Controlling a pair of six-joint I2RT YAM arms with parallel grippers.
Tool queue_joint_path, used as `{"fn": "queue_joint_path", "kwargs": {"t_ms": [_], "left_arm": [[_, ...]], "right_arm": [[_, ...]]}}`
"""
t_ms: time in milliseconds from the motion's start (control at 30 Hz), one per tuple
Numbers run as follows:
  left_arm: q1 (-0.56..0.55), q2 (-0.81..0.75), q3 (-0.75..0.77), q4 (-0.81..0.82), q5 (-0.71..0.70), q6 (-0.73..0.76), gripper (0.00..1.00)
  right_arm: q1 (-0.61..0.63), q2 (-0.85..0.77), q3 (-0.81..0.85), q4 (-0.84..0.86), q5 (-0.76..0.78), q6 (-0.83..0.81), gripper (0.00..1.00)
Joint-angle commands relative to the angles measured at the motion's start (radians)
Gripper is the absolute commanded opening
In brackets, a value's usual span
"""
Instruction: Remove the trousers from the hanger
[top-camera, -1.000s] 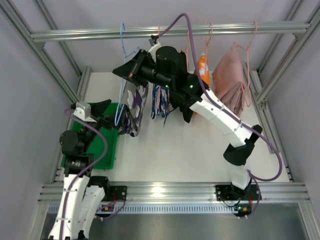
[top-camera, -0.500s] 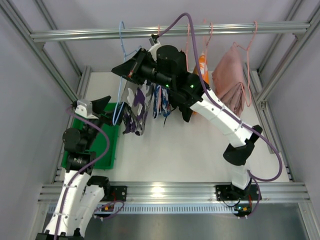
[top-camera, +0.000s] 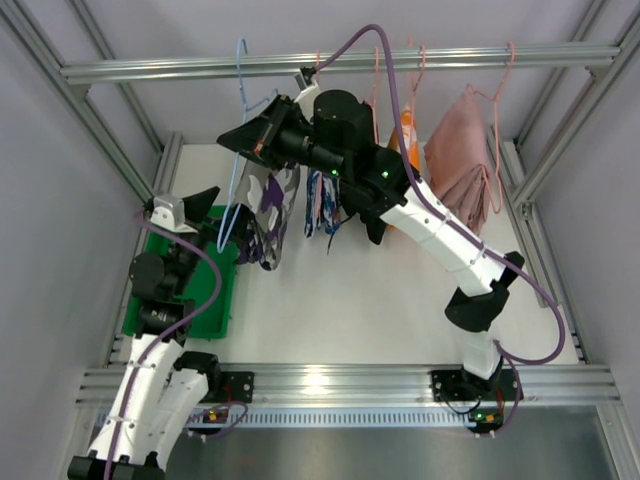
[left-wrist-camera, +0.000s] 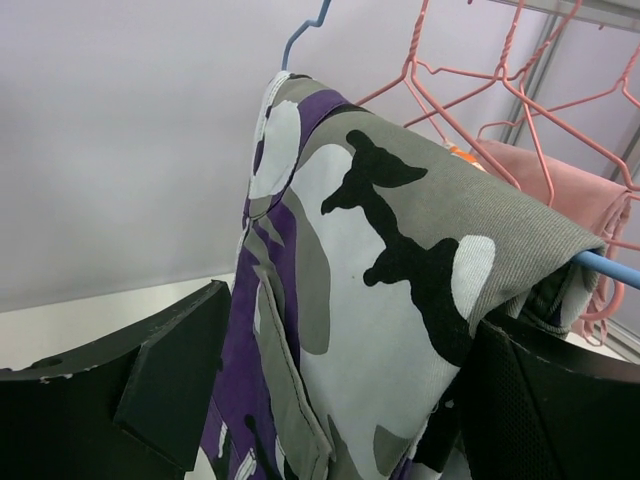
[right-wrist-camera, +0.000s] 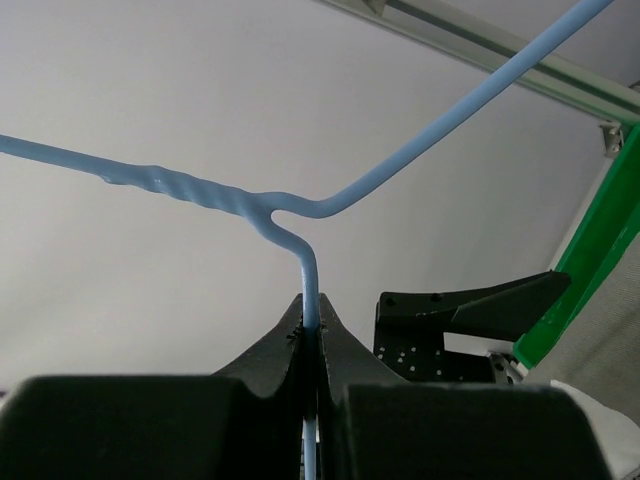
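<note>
The trousers (top-camera: 272, 215), in a purple, white, grey and black camouflage print, hang folded over the light-blue wire hanger (top-camera: 243, 80), whose hook sits on the top rail. My right gripper (top-camera: 234, 140) is shut on the hanger's wire just below its twisted neck (right-wrist-camera: 300, 215); its jaws (right-wrist-camera: 312, 330) pinch the wire. My left gripper (top-camera: 220, 222) is open. In the left wrist view the trousers (left-wrist-camera: 380, 300) hang between its two wide-apart fingers (left-wrist-camera: 170, 380), draped over the hanger's bar (left-wrist-camera: 610, 268).
A blue-and-white garment (top-camera: 320, 205), an orange item (top-camera: 403, 130) and a pink garment (top-camera: 460, 150) hang on pink hangers (top-camera: 415, 60) to the right on the same rail (top-camera: 150, 68). A green tray (top-camera: 205, 290) lies under my left arm.
My left gripper has moved up and away from me beside the trousers. My right gripper has shifted a little left with the hanger, and the trousers swung slightly.
</note>
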Motion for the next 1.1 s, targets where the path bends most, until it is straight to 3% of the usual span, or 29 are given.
{"fn": "queue_joint_path", "kwargs": {"t_ms": [0,100,267,300,400,433,533,833,1067], "left_arm": [[-0.001,0.021,-0.021,0.059,-0.06,0.01,0.86],[-0.001,0.027,-0.026,0.065,-0.062,0.007,0.81],[-0.001,0.019,-0.014,0.035,-0.086,-0.022,0.59],[-0.001,0.016,0.001,0.022,-0.08,-0.027,0.48],[-0.001,-0.002,0.035,-0.051,-0.091,-0.067,0.3],[-0.001,-0.007,0.061,-0.068,-0.092,-0.094,0.18],[-0.001,-0.027,0.118,-0.116,-0.08,-0.149,0.02],[-0.001,-0.045,0.227,-0.156,-0.013,-0.285,0.0],[-0.001,-0.019,0.287,-0.147,0.006,-0.282,0.0]], "right_arm": [[0.033,-0.045,0.105,0.215,-0.061,0.024,0.0],[0.033,-0.046,0.106,0.217,-0.067,0.026,0.0],[0.03,-0.056,0.103,0.218,-0.07,0.01,0.0],[0.03,-0.066,0.099,0.223,-0.072,-0.002,0.0],[0.016,-0.094,0.063,0.234,-0.079,-0.036,0.0],[0.003,-0.105,0.027,0.234,-0.082,-0.043,0.0],[-0.033,-0.158,-0.079,0.229,-0.093,-0.076,0.0],[-0.12,-0.264,-0.289,0.292,-0.151,-0.151,0.0],[-0.133,-0.309,-0.446,0.338,-0.222,-0.221,0.0]]}}
